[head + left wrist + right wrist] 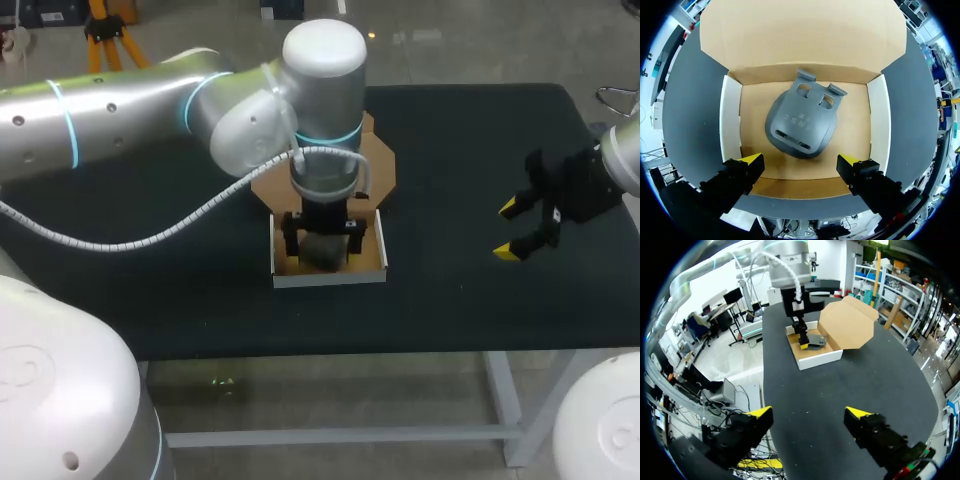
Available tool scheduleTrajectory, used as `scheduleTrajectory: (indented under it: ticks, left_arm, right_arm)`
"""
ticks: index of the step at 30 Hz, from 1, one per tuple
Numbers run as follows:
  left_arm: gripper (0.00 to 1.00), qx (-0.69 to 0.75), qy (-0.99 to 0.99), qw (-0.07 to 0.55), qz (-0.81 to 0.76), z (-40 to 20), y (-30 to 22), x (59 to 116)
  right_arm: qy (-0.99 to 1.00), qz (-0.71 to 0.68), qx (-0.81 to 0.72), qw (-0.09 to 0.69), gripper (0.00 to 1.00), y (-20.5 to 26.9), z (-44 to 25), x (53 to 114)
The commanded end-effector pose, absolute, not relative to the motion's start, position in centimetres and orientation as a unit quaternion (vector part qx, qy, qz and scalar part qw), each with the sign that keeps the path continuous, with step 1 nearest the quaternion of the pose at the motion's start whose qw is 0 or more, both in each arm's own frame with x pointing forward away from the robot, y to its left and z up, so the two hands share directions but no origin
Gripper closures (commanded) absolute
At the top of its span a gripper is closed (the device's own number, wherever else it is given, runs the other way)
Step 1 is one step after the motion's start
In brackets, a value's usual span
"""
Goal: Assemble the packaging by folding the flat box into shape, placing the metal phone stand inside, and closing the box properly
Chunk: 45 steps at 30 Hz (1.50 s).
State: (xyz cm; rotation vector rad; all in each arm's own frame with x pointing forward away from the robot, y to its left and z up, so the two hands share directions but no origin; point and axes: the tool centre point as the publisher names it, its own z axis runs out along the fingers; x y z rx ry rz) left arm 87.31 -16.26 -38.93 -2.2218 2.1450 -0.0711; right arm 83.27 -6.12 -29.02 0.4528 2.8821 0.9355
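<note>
The box (pixel 330 277) stands folded into a shallow tray with white walls at the table's middle, its brown lid (pixel 378 160) lying open behind it. The grey metal phone stand (pixel 322 252) lies flat on the box floor. My left gripper (pixel 322 238) hangs straight over it, open. In the left wrist view the stand (pixel 800 122) lies just ahead of the left gripper (pixel 801 165), touching neither yellow tip, inside the box walls (pixel 730 120). My right gripper (pixel 508 230) is open over bare mat to the right. The right gripper (pixel 810 414) faces the box (pixel 820 359) from a distance.
The black mat (pixel 460 140) covers the table. The open lid (pixel 847 325) sticks out past the box's far side. The left arm (pixel 150 110) crosses above the table's left half. The table's front edge (pixel 400 345) is close to the box.
</note>
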Motion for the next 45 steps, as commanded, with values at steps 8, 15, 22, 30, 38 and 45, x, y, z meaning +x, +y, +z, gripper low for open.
scheduleTrajectory:
  ticks: [8, 15, 22, 30, 38, 45]
  left_arm:
    - [0.00, -0.717, 0.696, 0.024, -0.023, -38.8, -17.1, 84.4]
    - [0.00, -0.713, 0.701, 0.019, -0.022, -39.0, -17.6, 82.6]
    - [0.00, -0.714, 0.699, 0.019, -0.020, -39.2, -17.5, 81.3]
    - [0.00, -0.721, 0.692, 0.017, -0.019, -39.0, -17.1, 80.4]
    - [0.00, -0.723, 0.690, 0.024, -0.020, -38.8, -16.8, 79.6]
    - [0.00, -0.723, 0.690, 0.026, -0.027, -38.4, -16.5, 79.5]
  right_arm:
    - [0.940, 0.306, 0.147, 0.039, 0.00, -6.2, -29.0, 83.2]
    - [0.940, 0.306, 0.147, 0.039, 0.00, -6.2, -29.0, 83.2]
    - [0.940, 0.306, 0.147, 0.039, 0.00, -6.2, -29.0, 83.2]
    - [0.940, 0.306, 0.147, 0.039, 0.00, -6.2, -29.0, 83.2]
    - [0.940, 0.306, 0.147, 0.039, 0.00, -6.2, -29.0, 83.2]
    - [0.940, 0.306, 0.147, 0.039, 0.00, -6.2, -29.0, 83.2]
